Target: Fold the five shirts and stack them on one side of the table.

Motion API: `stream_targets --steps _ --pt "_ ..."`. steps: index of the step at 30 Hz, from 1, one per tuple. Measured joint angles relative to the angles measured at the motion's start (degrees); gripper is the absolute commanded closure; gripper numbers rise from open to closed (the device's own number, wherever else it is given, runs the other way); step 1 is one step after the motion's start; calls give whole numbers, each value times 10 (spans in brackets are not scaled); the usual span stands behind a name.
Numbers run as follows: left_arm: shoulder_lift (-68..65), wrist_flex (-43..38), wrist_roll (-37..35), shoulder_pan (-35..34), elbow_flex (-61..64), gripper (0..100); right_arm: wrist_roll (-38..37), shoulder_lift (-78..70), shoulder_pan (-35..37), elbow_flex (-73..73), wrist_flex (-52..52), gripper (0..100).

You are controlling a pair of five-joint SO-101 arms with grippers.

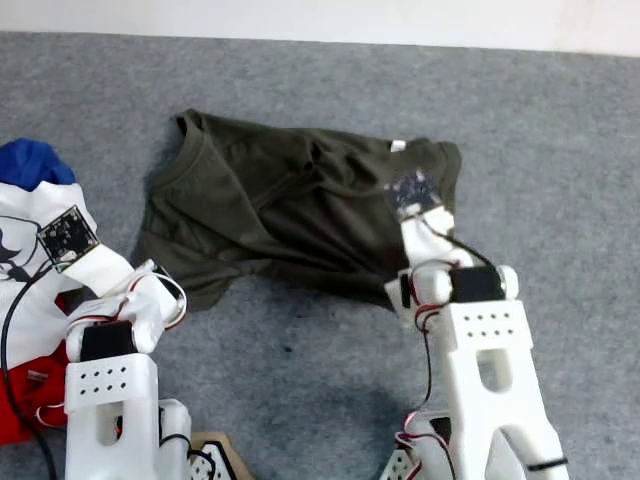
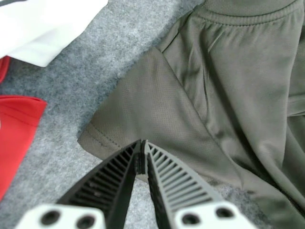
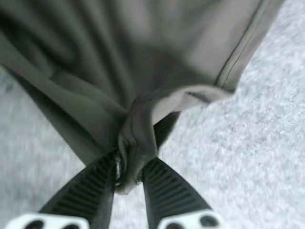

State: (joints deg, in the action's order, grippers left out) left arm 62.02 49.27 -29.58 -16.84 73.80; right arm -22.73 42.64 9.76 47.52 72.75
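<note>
Right gripper [image 3: 129, 164] clamped on olive shirt [image 1: 290, 210], left gripper [image 2: 143, 149] closed
Olive shirt lies crumpled mid-bench [image 1: 560, 150]; right gripper pinches a bunched fold at its near right edge. Left gripper's fingers are together, tips at the sleeve hem [image 2: 102, 138]; can't tell if it holds cloth. White shirt [image 2: 43, 24], red shirt [image 2: 14, 124], blue shirt [image 1: 35, 162] piled at left edge

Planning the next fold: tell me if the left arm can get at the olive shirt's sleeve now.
Probably yes: the left gripper sits at the sleeve hem, nothing between them, though its fingers are shut and would have to open first.
</note>
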Motion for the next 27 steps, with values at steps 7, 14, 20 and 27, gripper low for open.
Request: stream_targets --steps 7,14,20,27 --pt "0 0 0 0 0 969 -100 20 0 64 110 985" --pt "0 0 0 0 0 956 -161 21 0 87 113 717" --pt "-1 -11 0 0 -11 821 -164 21 -1 77 87 742" --pt "-13 -11 0 54 -102 857 -55 19 -15 -54 65 782"
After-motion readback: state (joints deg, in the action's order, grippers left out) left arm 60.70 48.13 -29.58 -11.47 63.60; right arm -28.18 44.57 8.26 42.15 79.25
